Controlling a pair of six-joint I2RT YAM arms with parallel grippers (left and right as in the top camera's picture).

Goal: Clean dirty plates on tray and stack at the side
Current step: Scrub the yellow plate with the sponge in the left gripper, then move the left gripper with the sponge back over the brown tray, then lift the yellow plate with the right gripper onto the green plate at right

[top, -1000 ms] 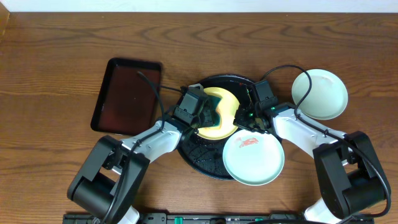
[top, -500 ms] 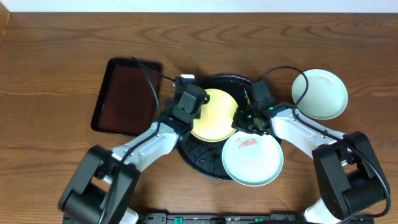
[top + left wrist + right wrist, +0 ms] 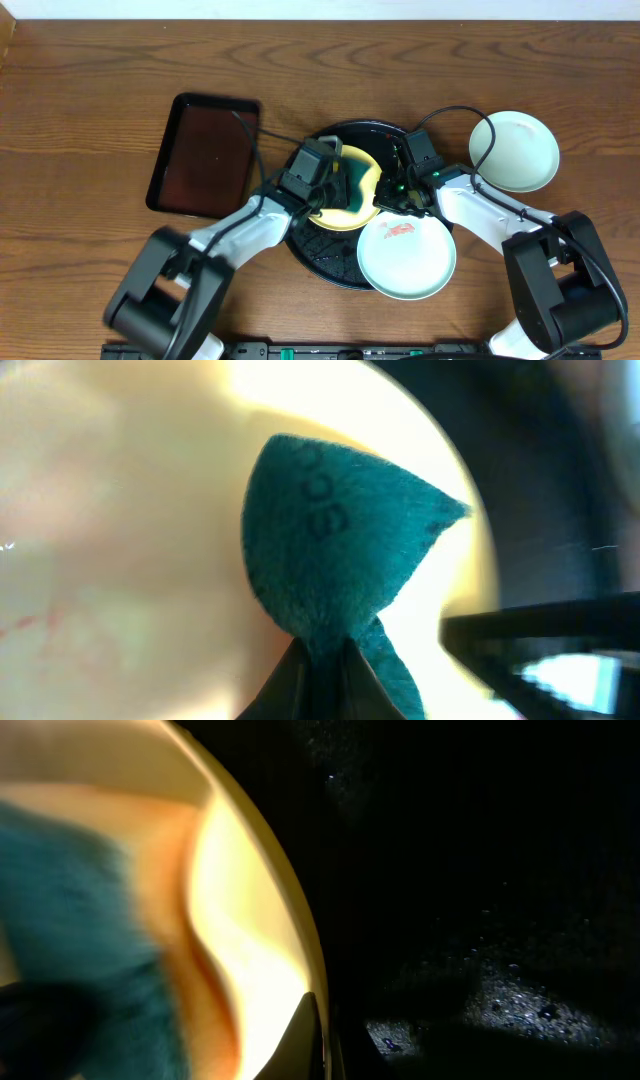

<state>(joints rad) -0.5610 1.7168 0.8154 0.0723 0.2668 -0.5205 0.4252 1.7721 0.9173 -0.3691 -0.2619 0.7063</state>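
The pale yellow plate (image 3: 360,180) lies on the round black tray (image 3: 325,262). My left gripper (image 3: 335,185) is shut on the teal sponge (image 3: 330,550), which presses on the yellow plate (image 3: 120,510). My right gripper (image 3: 385,195) is shut on the yellow plate's right rim (image 3: 300,940); one finger (image 3: 305,1040) lies inside the rim. A mint-white plate with a red smear (image 3: 406,254) overlaps the tray's front right edge. A second mint-white plate (image 3: 514,150) sits on the table at the right.
A rectangular dark brown tray (image 3: 205,155) lies on the wooden table at the left. Black cables run from both wrists back along the arms. The black tray's floor (image 3: 480,900) shows beside the plate in the right wrist view.
My left gripper has swept the sponge back right across the yellow plate after pulling left half a second ago. The right gripper and the mint plates have stayed put.
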